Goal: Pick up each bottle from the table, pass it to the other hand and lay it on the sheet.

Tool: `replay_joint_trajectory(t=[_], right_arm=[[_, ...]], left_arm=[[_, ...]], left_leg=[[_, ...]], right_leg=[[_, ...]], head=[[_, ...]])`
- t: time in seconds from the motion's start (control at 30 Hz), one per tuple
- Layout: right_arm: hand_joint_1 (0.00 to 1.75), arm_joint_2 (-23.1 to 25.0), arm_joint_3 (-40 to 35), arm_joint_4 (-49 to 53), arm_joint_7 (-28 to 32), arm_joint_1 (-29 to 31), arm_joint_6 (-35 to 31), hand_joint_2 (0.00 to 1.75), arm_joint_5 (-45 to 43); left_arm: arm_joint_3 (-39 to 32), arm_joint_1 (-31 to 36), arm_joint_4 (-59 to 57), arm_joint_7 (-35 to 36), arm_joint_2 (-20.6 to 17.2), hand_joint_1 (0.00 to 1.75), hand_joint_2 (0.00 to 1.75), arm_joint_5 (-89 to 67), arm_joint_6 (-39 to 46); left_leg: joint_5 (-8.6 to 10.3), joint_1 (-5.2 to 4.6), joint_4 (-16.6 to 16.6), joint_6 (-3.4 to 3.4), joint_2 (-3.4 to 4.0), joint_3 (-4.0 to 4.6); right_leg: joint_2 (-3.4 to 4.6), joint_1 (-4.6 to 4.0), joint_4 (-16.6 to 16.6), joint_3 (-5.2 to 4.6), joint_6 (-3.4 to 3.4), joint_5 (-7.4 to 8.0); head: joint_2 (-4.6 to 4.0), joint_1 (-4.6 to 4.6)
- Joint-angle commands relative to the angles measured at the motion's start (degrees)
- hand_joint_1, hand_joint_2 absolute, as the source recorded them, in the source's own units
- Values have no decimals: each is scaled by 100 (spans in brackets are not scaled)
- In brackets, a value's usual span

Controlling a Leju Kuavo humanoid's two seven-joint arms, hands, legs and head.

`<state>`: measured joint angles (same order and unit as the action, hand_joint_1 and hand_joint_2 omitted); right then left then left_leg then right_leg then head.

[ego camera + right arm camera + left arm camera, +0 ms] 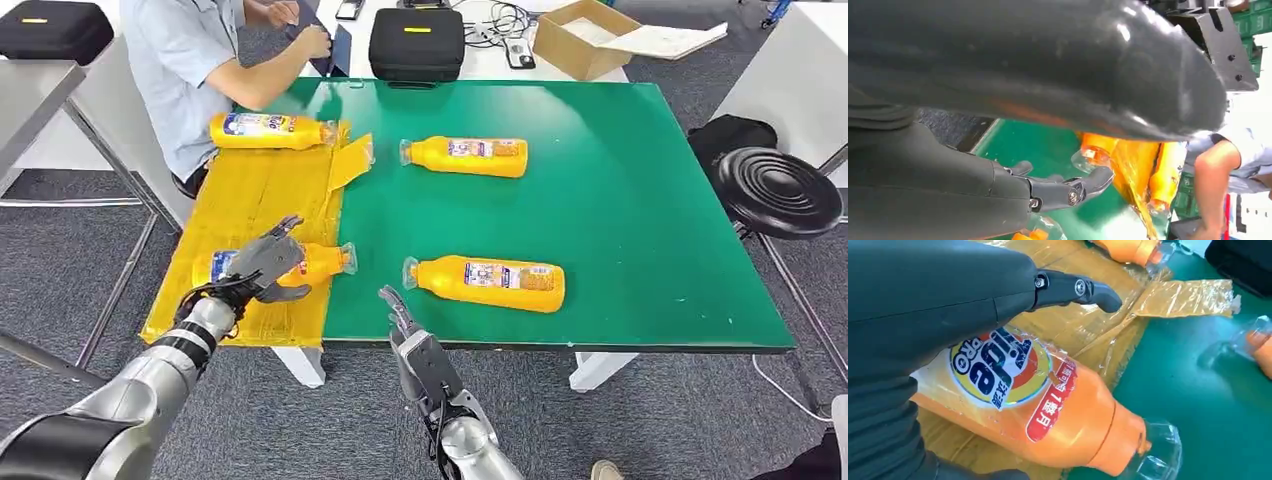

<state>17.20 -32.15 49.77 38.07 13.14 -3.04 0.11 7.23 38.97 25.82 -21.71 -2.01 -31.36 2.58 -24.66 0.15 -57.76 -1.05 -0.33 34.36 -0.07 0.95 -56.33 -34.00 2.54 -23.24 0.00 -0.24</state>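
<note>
Four orange detergent bottles with clear caps lie on their sides. One bottle (270, 130) lies at the far end of the yellow sheet (250, 190). A second bottle (318, 264) (1048, 410) lies on the sheet's near part, cap toward the green table (620, 200). My left hand (265, 262) (948, 295) hovers over its label end, fingers spread and straight, not wrapped round it. Two more bottles (470, 155) (490, 283) lie on the green top. My right hand (400, 315) (998, 190) is at the table's front edge, fingers extended, holding nothing.
A person in a blue shirt (185, 60) sits at the far left corner by the sheet. Behind the table stand a black case (416, 42) and a cardboard box (585, 35). A black stool (780, 190) stands to the right.
</note>
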Motion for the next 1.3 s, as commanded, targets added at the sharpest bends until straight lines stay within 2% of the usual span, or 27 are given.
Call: replay_joint_trajectory(t=[0.03, 0.1, 0.2, 0.3, 0.4, 0.67, 0.7, 0.87, 0.93, 1.0, 1.1, 1.2, 1.3], right_arm=[[0, -150, 49, -236, 68, 97, -8, 0, 87], [0, -159, 64, -226, 81, 77, -3, 0, 107], [0, -180, 47, -206, 144, 59, -75, 0, 231], [0, -175, 60, -198, 193, 48, -146, 0, 288], [0, -203, 60, -62, 193, -15, -269, 0, 395], [0, -202, 63, -61, 193, -16, -265, 0, 399], [0, -214, 54, -24, 193, -32, -328, 175, 463], [0, -426, 102, 471, 193, -118, -735, 175, 792], [0, -679, 293, 864, 193, -68, -1336, 175, 1189], [0, -991, 496, 1348, 94, -32, -1744, 175, 1697], [0, -1448, 650, 1771, -347, 92, -2385, 175, 2973], [0, -1720, 851, 1938, -656, 196, -2647, 175, 3685], [0, -1847, 982, 2095, -775, 215, -2670, 175, 3885]], left_arm=[[-96, -466, 1166, -380, -264, 0, 175, 272, 128], [-195, -655, 1574, -470, -264, 0, 175, 510, 101], [-344, -1016, 2315, -677, -227, 0, 175, 1179, -436], [-347, -1173, 2621, -782, -231, 0, 175, 1292, -457], [-293, -1452, 3309, -991, -197, 0, 175, 1222, -44], [-279, -1477, 3380, -954, -203, 0, 175, 1218, -17], [-308, -1532, 3535, -1096, -159, 0, 175, 1339, 40], [-337, -1955, 4621, -1029, 141, 0, 175, 2198, -313], [-318, -2195, 4967, -883, 373, 0, 175, 2753, -461], [-143, -2508, 5224, -879, 488, 0, 175, 2914, -393], [156, -2904, 5378, -954, 549, 0, 175, 2941, -279], [265, -3176, 5478, -1011, 656, 0, 175, 3011, -230], [246, -3364, 5577, -1061, 732, 0, 175, 3141, -210]], left_leg=[[-6, 5, 1, 4, 11, -8], [-7, 6, 1, 5, 12, -6], [-5, 4, 4, 4, 9, -1], [-11, 7, 1, 5, 12, -10], [-6, 3, 2, 3, 10, 3], [-5, 4, 1, 4, 5, 6], [-8, 7, -1, 6, 4, 0], [-5, 3, 0, 1, 0, 12], [-3, 1, 1, -1, -5, 14], [-1, -3, 3, -2, -7, 14], [-6, -4, 2, -4, -7, 6], [-11, -10, -2, -5, -6, 2], [-9, -11, -1, -4, -9, 9]], right_leg=[[9, -6, 4, 7, -8, -2], [10, -7, 4, 3, -9, -3], [5, -5, 6, -3, -8, -2], [9, -8, 6, 6, -11, -7], [6, -4, 5, -7, -7, -3], [2, -5, 4, -8, -9, -3], [0, -8, 3, 0, -12, -7], [-4, -4, 4, -12, -5, -5], [-9, -2, 5, -14, -3, -5], [-11, 2, 7, -14, -1, -4], [-10, 2, 13, 0, -1, -6], [-11, 7, 14, 6, -3, -9], [-12, 8, 17, -1, -2, -5]], head=[[0, -2], [0, -2], [0, 0], [0, 0], [0, -2], [0, -2], [0, -2], [0, -2], [0, -2], [0, -2], [0, 0], [0, 0], [0, -2]])
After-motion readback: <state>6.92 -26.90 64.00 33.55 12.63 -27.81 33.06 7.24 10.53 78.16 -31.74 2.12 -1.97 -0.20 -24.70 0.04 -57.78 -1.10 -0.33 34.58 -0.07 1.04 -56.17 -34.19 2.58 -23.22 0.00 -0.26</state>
